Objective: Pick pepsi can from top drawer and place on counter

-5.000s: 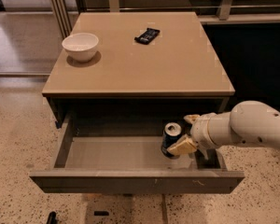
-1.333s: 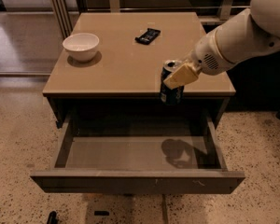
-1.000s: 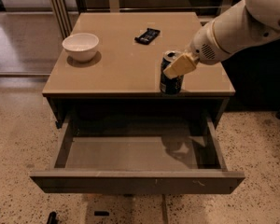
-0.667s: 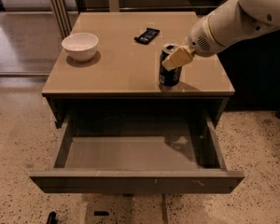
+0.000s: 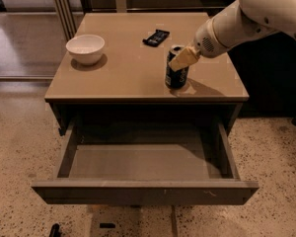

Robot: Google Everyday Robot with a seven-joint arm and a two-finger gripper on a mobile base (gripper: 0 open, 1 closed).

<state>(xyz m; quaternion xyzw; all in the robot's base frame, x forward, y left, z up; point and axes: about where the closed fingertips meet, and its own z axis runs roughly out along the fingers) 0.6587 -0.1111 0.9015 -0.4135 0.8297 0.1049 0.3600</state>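
The pepsi can (image 5: 176, 75), dark blue with a silver top, is upright over the right front part of the tan counter (image 5: 128, 68), with its shadow right beside its base. My gripper (image 5: 180, 59) comes in from the upper right on a white arm and is shut on the can's upper part, with a tan finger (image 5: 183, 59) across its side. The top drawer (image 5: 143, 162) is pulled fully open below the counter, and its grey floor holds nothing.
A white bowl (image 5: 86, 48) stands at the counter's left. A flat black wrapper (image 5: 156, 37) lies at the back middle. The drawer's front panel (image 5: 145, 192) juts toward the camera over speckled floor. A dark cabinet stands to the right.
The gripper has lifted the can out of the drawer, carried it up and back over the counter, and lowered it toward the counter's right front part.
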